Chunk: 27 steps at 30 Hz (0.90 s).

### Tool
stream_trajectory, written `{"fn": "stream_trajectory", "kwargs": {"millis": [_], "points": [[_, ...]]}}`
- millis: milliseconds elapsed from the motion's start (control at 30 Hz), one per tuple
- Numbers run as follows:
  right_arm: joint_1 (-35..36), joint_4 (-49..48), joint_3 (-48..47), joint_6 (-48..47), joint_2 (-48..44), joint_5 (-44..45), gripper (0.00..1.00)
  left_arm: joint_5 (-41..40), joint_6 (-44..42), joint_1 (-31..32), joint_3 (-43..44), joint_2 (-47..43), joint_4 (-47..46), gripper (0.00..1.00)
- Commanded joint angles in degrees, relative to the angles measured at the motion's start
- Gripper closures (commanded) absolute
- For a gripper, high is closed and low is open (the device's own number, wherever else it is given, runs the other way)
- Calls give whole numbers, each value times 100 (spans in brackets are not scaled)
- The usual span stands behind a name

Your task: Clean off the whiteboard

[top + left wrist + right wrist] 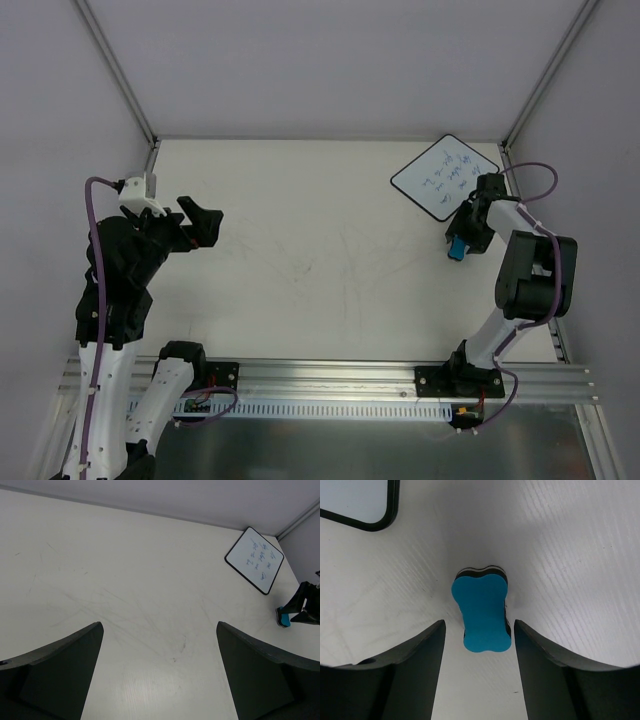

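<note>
The whiteboard (445,177) lies flat on the desk (300,250) toward 1 o'clock in the top view, close to the far right corner. It is turned so that its rounded corners point diamond-wise. Its white face, edged by a thin black rim, bears several lines of blue handwriting, too small to read. Nothing rests on it.

At 6 o'clock from the board, near it but apart, a blue eraser (457,249) sits on the desk. The right pincer (460,240) is lowered over this block. In the right wrist view the eraser (482,611) shows a blue, bone-shaped face on a dark base, and it lies between the two dark fingers (415,670). The jaws are parted: a clear strip of desk (570,555) shows on one side and a narrower one on the other, so the block is straddled, not gripped. One rimmed corner of the whiteboard (355,502) appears at 10 o'clock in that view.

The left pincer (200,222) is held at 9 o'clock of the desk, well apart from the board and the eraser. Its jaws are spread wide and carry nothing. From the left wrist, the whiteboard (254,560) appears at 2 o'clock and the eraser (283,617) at 3 o'clock, across scuffed desk (125,580).
</note>
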<state>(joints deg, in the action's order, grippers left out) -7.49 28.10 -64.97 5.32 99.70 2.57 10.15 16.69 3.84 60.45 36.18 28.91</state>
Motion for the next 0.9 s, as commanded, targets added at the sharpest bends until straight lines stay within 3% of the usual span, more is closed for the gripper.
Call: {"fn": "stream_trajectory", "kwargs": {"millis": [0, 267, 533, 633, 867], "points": [[2, -103, -165, -180, 49, 164, 40, 180, 115, 65, -94, -68, -184, 1], [28, -155, -271, -391, 295, 156, 47, 277, 151, 65, -103, -41, -184, 1], [194, -173, -288, -654, 234, 401, 62, 321, 151, 65, -121, -32, -175, 1], [537, -156, -350, -769, 94, 499, 65, 347, 151, 56, -138, -15, -175, 1], [2443, -6, -885, -761, 145, 569, 68, 400, 212, 65, -226, 11, -175, 1]]}}
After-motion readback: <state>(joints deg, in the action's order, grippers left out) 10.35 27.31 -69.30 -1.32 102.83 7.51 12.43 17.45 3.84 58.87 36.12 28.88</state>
